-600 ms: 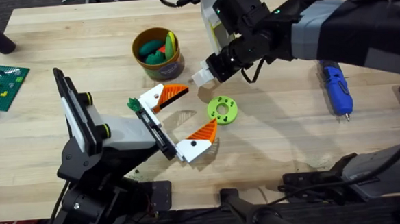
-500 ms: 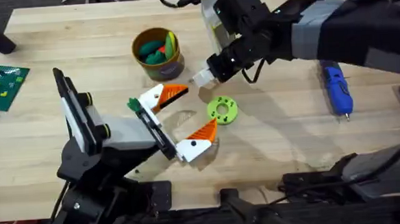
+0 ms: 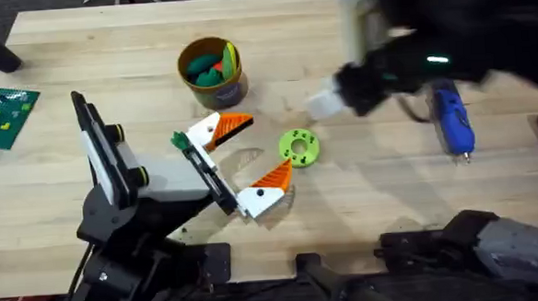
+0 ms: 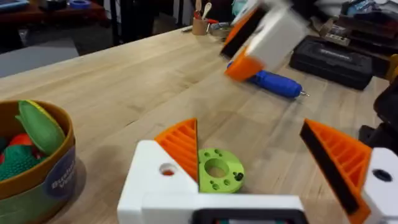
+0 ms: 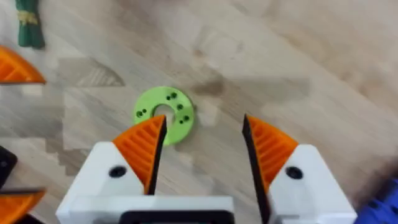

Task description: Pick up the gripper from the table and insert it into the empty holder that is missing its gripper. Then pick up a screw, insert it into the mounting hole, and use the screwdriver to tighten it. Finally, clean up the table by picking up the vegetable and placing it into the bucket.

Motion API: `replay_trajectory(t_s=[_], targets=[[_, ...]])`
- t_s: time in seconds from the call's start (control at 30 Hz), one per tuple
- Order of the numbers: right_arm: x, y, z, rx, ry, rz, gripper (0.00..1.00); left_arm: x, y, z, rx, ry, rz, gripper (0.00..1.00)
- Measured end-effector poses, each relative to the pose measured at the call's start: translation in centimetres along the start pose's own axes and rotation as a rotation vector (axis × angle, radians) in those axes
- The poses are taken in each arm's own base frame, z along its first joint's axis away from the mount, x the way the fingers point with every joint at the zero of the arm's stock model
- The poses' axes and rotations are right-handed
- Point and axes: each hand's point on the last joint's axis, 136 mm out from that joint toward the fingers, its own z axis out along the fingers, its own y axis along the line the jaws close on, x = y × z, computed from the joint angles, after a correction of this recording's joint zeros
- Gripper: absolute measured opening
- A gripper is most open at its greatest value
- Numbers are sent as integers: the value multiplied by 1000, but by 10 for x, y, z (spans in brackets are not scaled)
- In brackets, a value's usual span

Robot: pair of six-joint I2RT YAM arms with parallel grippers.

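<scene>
2 tools stand wide open and empty, the right tool (image 3: 326, 100) right of centre frame near the screwdriver (image 3: 453, 117) lying at right on the worktop (image 3: 108, 67), so I'd straddle its thick blue body squarely before closing, while the left tool (image 3: 244, 158) waits mid-frame.

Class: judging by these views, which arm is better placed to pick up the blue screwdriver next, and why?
Probably the right. Its open gripper hovers close to the screwdriver on the table's right side; the left gripper, also open, sits beyond the green disc.
</scene>
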Motion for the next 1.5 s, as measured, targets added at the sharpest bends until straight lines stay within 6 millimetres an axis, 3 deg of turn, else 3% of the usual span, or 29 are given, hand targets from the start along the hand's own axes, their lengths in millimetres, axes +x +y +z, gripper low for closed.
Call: replay_trajectory(t_s=[0.17,0.27,0.37,0.6,0.87,1.07,1.27,1.5], targets=[[21,-24,-76,116,-145,53,729,0,0,0,-1,0,0,987],[34,-29,-88,130,-220,104,729,0,0,0,-1,0,0,987],[53,-30,-77,124,-251,149,729,0,0,0,-1,0,0,987],[65,-4,-17,-33,-262,170,729,0,0,0,-1,0,0,987],[80,25,29,-180,-104,166,729,0,0,0,-1,0,0,987],[101,44,65,-218,69,125,729,0,0,0,-1,0,0,987],[105,63,79,-249,104,62,729,0,0,0,-1,0,0,987],[99,67,80,-217,68,20,729,0,0,0,-1,0,0,987]])
